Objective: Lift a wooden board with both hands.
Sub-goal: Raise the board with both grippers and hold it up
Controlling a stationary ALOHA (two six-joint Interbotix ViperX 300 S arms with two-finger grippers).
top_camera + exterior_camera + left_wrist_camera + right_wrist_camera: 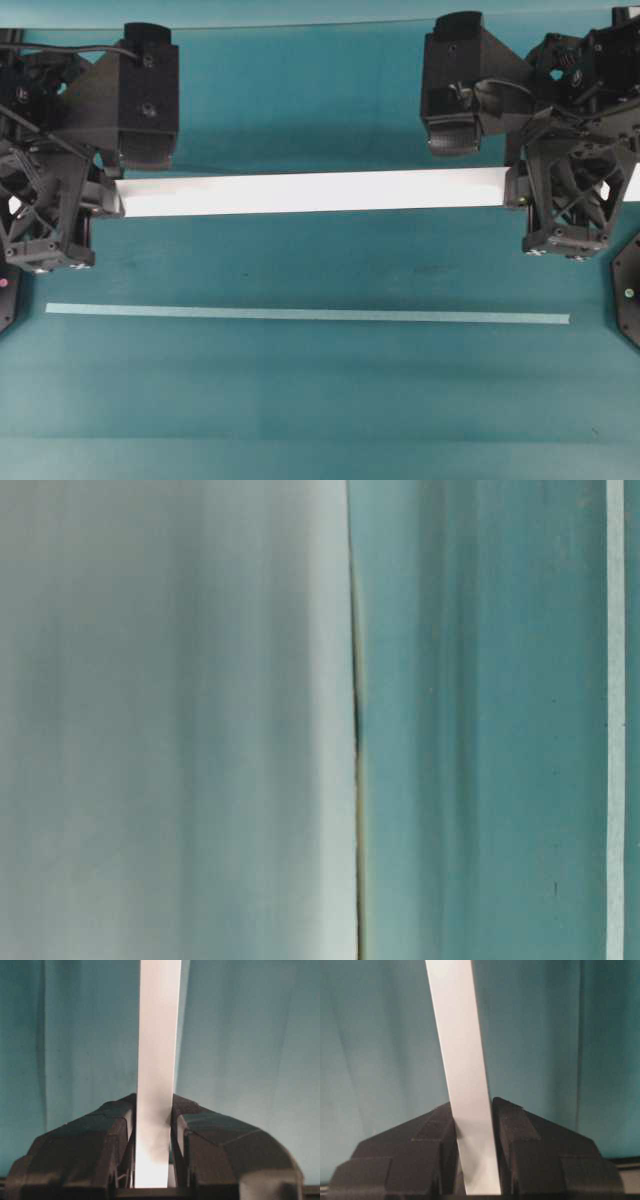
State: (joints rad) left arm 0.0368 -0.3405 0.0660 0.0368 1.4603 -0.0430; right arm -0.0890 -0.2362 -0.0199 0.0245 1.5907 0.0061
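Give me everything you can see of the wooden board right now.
The wooden board is a long, narrow, flat plank, bright white with straight edges, its surface smooth and matte. It lies roughly level across the overhead view, above the teal table and parallel to a thin pale strip. The left claw is shut on one end and the right claw on the other, each with a finger pressed against either long side. Nothing else touches it.

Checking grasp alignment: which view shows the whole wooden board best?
Overhead exterior: it shows the wooden board along almost its full length, between the left end effector and the right end effector. Each wrist view shows only one clamped end running away from the camera. Table-level is a blurred close-up, unusable.
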